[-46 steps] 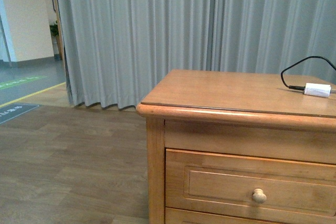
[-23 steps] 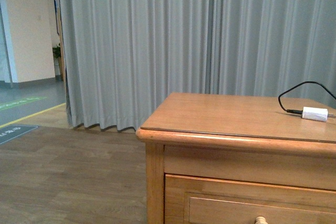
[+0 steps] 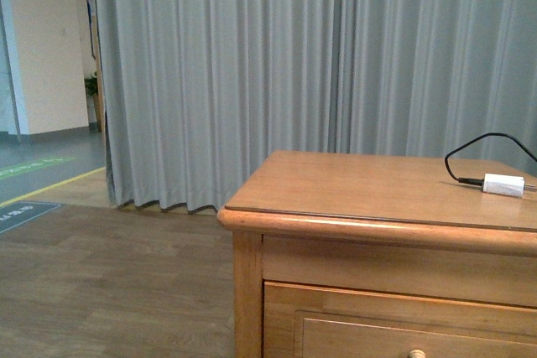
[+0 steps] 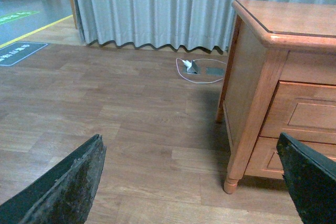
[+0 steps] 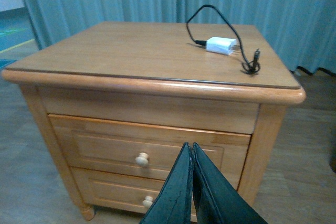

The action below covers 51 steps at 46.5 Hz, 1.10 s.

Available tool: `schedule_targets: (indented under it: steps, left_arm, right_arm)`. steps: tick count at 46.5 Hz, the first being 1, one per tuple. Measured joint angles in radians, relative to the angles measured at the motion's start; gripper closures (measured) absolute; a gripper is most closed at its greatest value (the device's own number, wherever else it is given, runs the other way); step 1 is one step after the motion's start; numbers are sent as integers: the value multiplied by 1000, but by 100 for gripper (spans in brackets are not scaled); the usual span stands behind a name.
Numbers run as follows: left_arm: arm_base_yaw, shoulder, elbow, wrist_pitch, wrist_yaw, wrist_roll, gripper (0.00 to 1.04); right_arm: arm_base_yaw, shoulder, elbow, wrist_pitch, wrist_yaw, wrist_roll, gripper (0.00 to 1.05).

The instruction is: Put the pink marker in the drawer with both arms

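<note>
A: Start at the claws. The right claw (image 5: 190, 182) is clenched, its two black fingers pressed flat together with nothing between them. It hangs in front of the cabinet, facing the top drawer (image 5: 147, 145) and its small round knob (image 5: 142, 159).

B: And the left claw (image 4: 194, 182)?

A: Released. Its fingers (image 4: 63, 187) sit far apart at the two sides of the left wrist view, with only bare wood floor (image 4: 105, 108) between them. It is off to the side of the cabinet, near its corner leg (image 4: 231, 182).

B: What has changed in the last second?

A: The front view has lifted. A second ago the drawer front and knob were in full view; now only the top strip of the drawer (image 3: 394, 316) shows and the knob (image 3: 416, 354) is just peeking in at the lower edge. The cabinet top (image 3: 361, 186) sits lower in the picture, and over the last half second there is barely any shift. It reads as the robot settling into place, not yet working.

B: So the drawer?

A: Closed in every view. Honey-coloured wood, panelled front. Opening it looks like the first job, and neither claw touches the knob.

B: And the pink marker?

A: Not visible anywhere. The only thing on the cabinet top is a white plug (image 5: 220, 45) with a black cable (image 5: 210, 19). Where the marker lies cannot be told.
</note>
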Motion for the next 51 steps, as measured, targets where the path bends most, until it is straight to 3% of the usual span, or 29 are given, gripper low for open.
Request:
schedule_targets:
  steps: [5,45,51]
  left_arm:
    - [0,0,0,0,0,0,6]
    - [0,0,0,0,0,0,6]
    - [0,0,0,0,0,0,6]
  right_arm:
    - [-63,-51,-43,-3,-28,0,103]
    - [-65,-314,-176,-124,-36,0,103]
    - [-65,-480,-175,-296,-36,0,103]
